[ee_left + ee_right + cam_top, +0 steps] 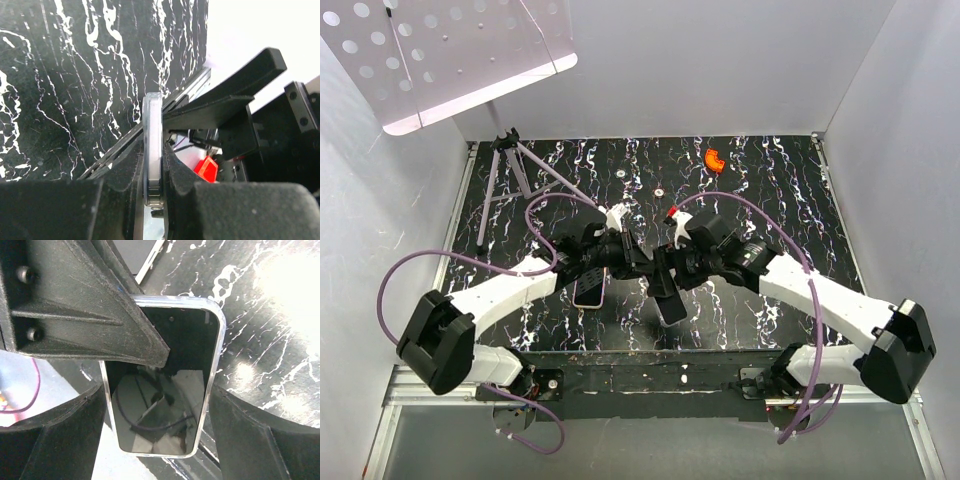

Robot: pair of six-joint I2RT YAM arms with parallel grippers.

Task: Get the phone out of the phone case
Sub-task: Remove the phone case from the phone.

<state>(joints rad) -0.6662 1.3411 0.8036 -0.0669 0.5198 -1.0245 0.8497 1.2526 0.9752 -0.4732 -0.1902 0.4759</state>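
**Top external view.** We recorded a black table [770, 200], white-veined like marble and boxed in by plain white walls. On it were a small orange piece [714, 160] at the back right and a standing tripod [520, 175] with lilac legs at the back left. A perforated white panel [440, 50] overhung that corner. The left arm [510, 290] and right arm [820, 290] met at centre and hid most of the phone [670, 306], a dark slab near the front edge. A second flat slab [588, 293], pale-rimmed, lay under the left arm.

**Left wrist view.** We saw the phone case [152, 125] edge-on, as a clear, rounded rim. The left gripper [152, 155] was pinched tight on it, with a matte black pad on either face. A red part [206, 167] showed behind.

**Right wrist view.** The right gripper [159, 400] stood wide, its rough black fingers against both long edges of the cased phone. The glossy screen faced the camera. A ribbed, bolted finger of the left gripper covered the phone's upper left corner.
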